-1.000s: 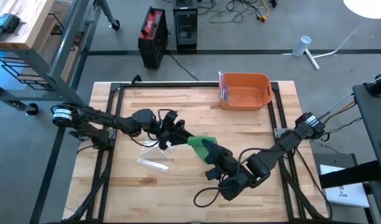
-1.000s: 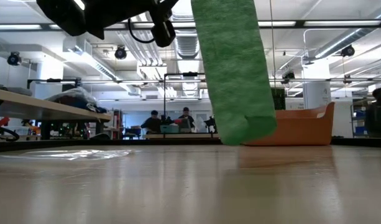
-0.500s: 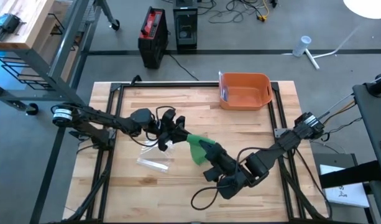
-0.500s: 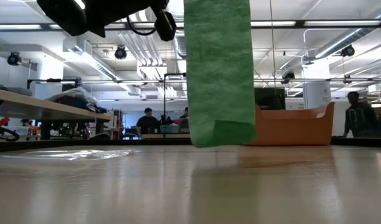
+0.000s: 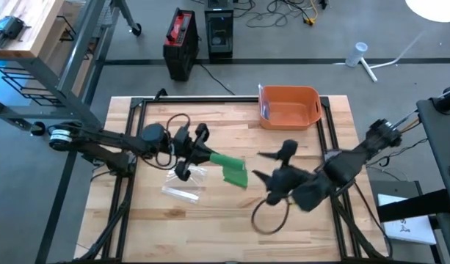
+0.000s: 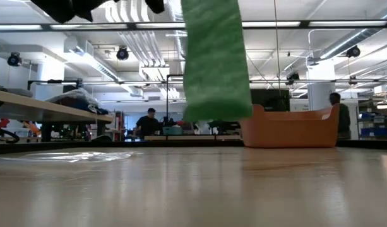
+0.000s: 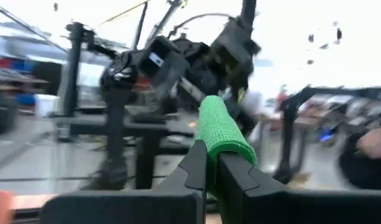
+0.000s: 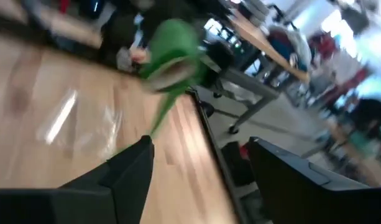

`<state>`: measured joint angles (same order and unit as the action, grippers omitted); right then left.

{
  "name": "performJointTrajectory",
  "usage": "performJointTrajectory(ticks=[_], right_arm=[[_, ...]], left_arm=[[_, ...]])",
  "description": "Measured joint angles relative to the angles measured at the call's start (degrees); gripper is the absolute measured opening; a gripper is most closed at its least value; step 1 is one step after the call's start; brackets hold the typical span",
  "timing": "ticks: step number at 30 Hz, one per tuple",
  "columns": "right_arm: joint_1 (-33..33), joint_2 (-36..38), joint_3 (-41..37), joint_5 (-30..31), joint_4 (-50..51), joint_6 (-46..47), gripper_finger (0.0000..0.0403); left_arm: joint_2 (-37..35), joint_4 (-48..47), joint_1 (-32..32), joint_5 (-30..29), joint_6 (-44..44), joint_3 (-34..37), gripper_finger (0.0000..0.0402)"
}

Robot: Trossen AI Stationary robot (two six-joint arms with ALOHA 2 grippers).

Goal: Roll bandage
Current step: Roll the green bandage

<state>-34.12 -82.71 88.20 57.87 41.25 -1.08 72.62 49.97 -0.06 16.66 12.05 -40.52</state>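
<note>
A green bandage [image 5: 228, 167] hangs above the middle of the table; in the low view its lower end [image 6: 216, 107] is clear of the tabletop. My left gripper [image 5: 201, 152] is shut on the bandage's left end. My right gripper [image 5: 273, 163] stands open to the right of the bandage, apart from it, with nothing between its fingers. In the right wrist view the bandage [image 8: 171, 40] shows beyond my open right gripper [image 8: 202, 168]. My left gripper pinches the bandage's end [image 7: 212, 153] between its two fingers. The fingers come roughly level from the table's left. The strip runs on past the fingertips toward the right and hangs down, lifted clear of the table.
A clear plastic wrapper [image 5: 182, 189] lies on the wood near the left gripper, toward the near edge. An orange bin [image 5: 289, 107] stands at the far edge, right of centre. A black cable loop [image 5: 267, 218] hangs under the right arm.
My right gripper has opened, let go of the bandage and pulled back toward the table's right edge. My left gripper has drawn a little toward the left edge with the bandage, whose lower end now hangs higher above the table.
</note>
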Motion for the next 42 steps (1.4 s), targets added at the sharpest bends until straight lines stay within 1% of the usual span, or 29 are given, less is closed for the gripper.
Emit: performJointTrajectory(ticks=[2, 4, 6, 9, 10, 12, 15, 17, 20, 21, 24, 28, 34, 42], right_arm=[[0.45, 2.28, -2.87, -0.38, -2.02, 3.30, 0.0258], [0.87, 3.94, -6.60, -2.44, -7.41, 4.21, 0.0261], [1.70, 5.08, -10.88, -5.20, -14.89, 3.57, 0.0264], [3.34, 6.12, -17.47, -11.19, -29.01, 1.07, 0.0270], [3.97, 6.13, -19.27, -12.27, -33.94, 0.30, 0.0271], [4.87, 6.13, -22.20, -12.21, -41.26, -0.21, 0.0274], [6.10, 7.19, -24.95, -11.40, -47.52, -0.15, 0.0274], [6.99, 7.90, -26.66, -12.22, -49.93, 2.03, 0.0272], [8.49, 8.02, -28.75, -16.16, -52.28, 5.39, 0.0267], [8.87, 7.90, -29.29, -16.60, -53.58, 6.28, 0.0265], [10.18, 7.75, -30.14, -18.45, -56.06, 7.36, 0.0257], [11.35, 7.01, -30.31, -21.20, -56.87, 8.04, 0.0243], [12.50, 6.19, -29.54, -23.60, -57.12, 10.87, 0.0209], [12.85, 5.65, -29.54, -23.46, -56.95, 12.02, 0.0152]], left_arm=[[-1.38, -3.28, -1.05, -4.22, -4.74, 0.57, 0.0003], [-2.36, -6.00, -2.27, -9.26, -9.02, 0.62, 0.0003], [-2.92, -7.57, -3.22, -12.59, -12.62, 0.62, 0.0003], [-2.67, -8.01, -4.14, -13.29, -16.21, 0.67, 0.0003], [-2.56, -8.04, -4.39, -13.38, -17.59, 0.67, 0.0003], [-2.36, -8.06, -4.85, -13.44, -20.81, 0.71, 0.0003], [-2.27, -8.08, -5.42, -13.63, -25.63, 0.71, 0.0003], [-2.27, -7.98, -5.48, -13.62, -28.63, 0.71, 0.0003], [-2.27, -8.04, -5.48, -13.61, -34.03, 0.71, 0.0002], [-2.25, -8.04, -5.48, -13.61, -35.78, 0.71, 0.0002], [-2.21, -8.01, -5.48, -13.61, -38.92, 0.71, 0.0002], [-2.18, -8.02, -5.48, -13.61, -39.09, 0.71, 0.0004], [-2.18, -8.03, -5.48, -13.59, -40.35, 0.71, 0.0006], [-2.18, -8.08, -5.47, -13.57, -40.24, 0.71, 0.0006]])
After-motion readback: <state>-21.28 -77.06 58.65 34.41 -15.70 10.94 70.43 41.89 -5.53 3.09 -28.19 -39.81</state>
